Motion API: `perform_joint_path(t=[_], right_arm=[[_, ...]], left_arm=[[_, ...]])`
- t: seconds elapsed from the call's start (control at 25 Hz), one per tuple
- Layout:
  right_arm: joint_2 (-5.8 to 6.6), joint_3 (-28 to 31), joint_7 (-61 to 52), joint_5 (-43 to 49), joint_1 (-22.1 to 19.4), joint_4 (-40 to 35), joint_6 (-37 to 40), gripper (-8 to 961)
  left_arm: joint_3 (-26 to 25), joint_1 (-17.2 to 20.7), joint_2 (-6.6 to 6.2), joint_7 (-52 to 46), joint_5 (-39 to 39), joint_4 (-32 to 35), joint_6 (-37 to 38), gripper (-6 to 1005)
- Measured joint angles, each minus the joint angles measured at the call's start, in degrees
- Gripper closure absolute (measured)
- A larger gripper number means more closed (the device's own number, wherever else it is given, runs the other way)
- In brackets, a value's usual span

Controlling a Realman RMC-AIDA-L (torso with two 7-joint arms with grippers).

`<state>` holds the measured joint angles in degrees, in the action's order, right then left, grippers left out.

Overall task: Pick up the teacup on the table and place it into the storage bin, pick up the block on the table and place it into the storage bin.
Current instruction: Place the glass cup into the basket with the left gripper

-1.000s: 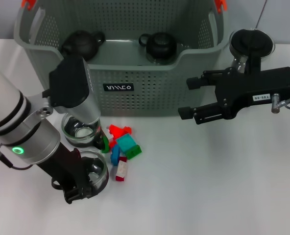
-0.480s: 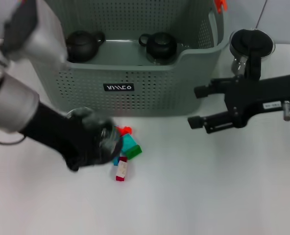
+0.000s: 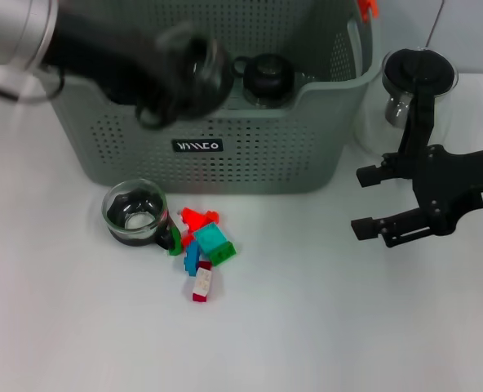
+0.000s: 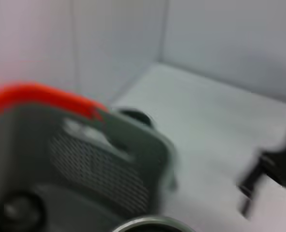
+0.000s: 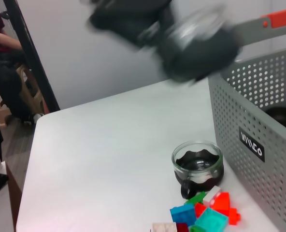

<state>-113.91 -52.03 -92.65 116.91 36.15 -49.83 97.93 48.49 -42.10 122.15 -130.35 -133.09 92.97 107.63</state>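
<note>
carrying a teacup (image 3: pixel 194 69) over the bin (image 3: pixel 323 122) rim now, the left gripper (image 3: pixel 172 82) grasping it, lifted off the table; right gripper (image 3: pixel 372 202) released, idle at the right edge.

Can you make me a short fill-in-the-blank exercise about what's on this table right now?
1. The left tool carries a glass teacup above the grey-green perforated plastic storage ____.
2. A second clear glass teacup stands on the white ____.
3. The pile of coloured plastic blocks lies in ____ of the bin.
4. The right tool holds ____.

Missing words: bin; table; front; nothing
</note>
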Motion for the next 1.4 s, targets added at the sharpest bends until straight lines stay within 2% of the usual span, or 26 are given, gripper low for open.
perform_joint_path(t=[0.16,0.32,0.44,0.56,0.68,0.88,1.08,1.12,1.16,1.4], right_arm=[[0.41,0.07,-0.52,1.43,0.11,-0.01,1.41,37],[0.51,0.12,-1.69,2.52,0.50,-0.37,2.12,37],[0.53,0.12,-2.06,2.76,0.80,-0.55,2.21,38],[0.54,0.02,-2.34,2.78,1.06,-0.57,2.23,38],[0.59,-0.15,-2.50,2.80,1.41,-0.55,2.25,37],[0.49,-0.25,-2.53,2.81,1.88,-0.22,2.22,37],[0.20,-0.27,-2.53,2.80,1.99,-0.06,2.07,38],[0.14,-0.27,-2.53,2.80,1.98,-0.06,1.96,38],[0.09,-0.27,-2.53,2.80,1.96,-0.06,1.87,38],[-0.10,-0.26,-2.35,2.80,1.72,-0.06,1.70,38]], left_arm=[[0.20,-4.40,-2.69,-0.57,-1.11,-8.16,-8.13,949],[0.62,-8.73,-6.22,-0.22,-3.11,-22.44,-20.43,949],[1.58,-10.86,-7.94,0.02,-3.51,-30.44,-28.45,949],[3.27,-12.35,-8.67,0.05,-4.33,-35.59,-35.25,950],[5.05,-14.16,-8.41,-0.01,-7.29,-40.63,-41.38,950],[7.68,-16.08,-6.56,0.22,-12.12,-46.65,-49.94,950],[10.50,-16.49,-4.70,-0.13,-15.98,-48.42,-53.91,953],[10.50,-16.49,-4.70,-0.13,-15.98,-48.42,-53.91,953],[10.76,-16.51,-4.04,-0.16,-17.25,-48.50,-54.74,954],[11.19,-16.54,-3.07,-0.18,-19.16,-49.44,-57.08,955]])
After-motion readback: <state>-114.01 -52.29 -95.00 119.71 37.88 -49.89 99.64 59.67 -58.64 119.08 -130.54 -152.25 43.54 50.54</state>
